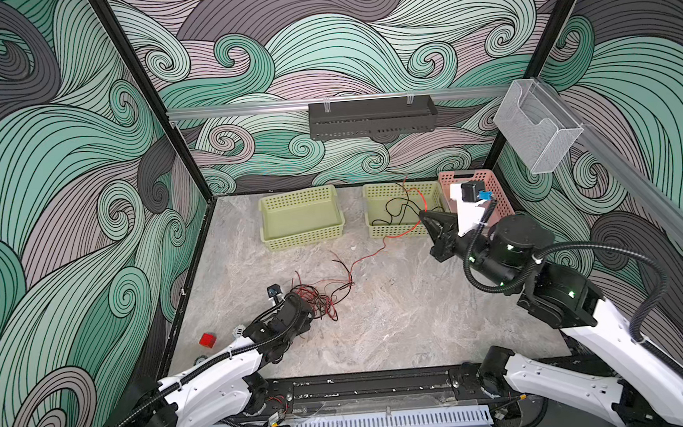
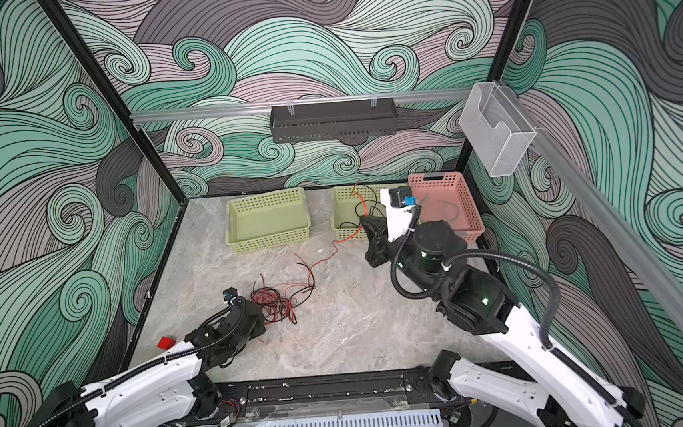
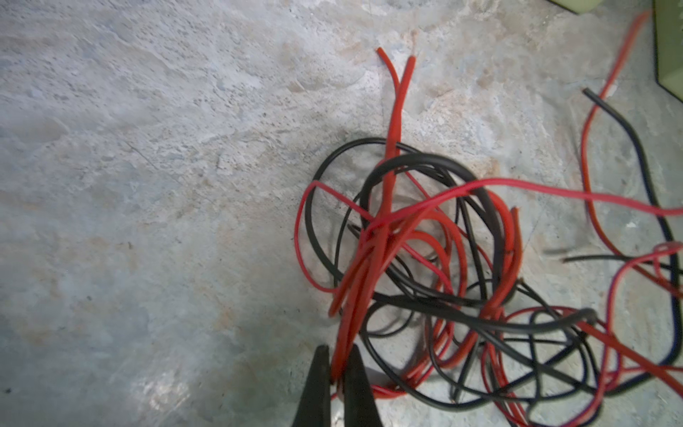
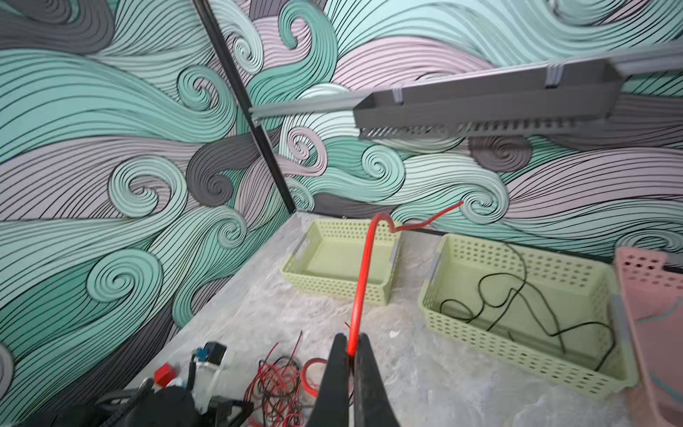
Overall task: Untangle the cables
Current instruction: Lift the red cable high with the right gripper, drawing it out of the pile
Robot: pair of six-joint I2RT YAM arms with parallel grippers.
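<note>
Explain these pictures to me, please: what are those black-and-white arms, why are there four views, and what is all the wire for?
This is a robot with a left arm and a right arm, each ending in a pincer called a gripper. Two pictures look down on the whole scene from above. The other two come from small cameras on the wrists, each looking along its own pincer.

On the table lies a tangle of red and black cables, which the robot is meant to untangle. At the back stand an empty green basket, a second green basket holding a black cable, and a pink basket.

The left gripper is shut on a few red strands of the tangle. The right gripper is shut on a single red cable, held up above the table.
</note>
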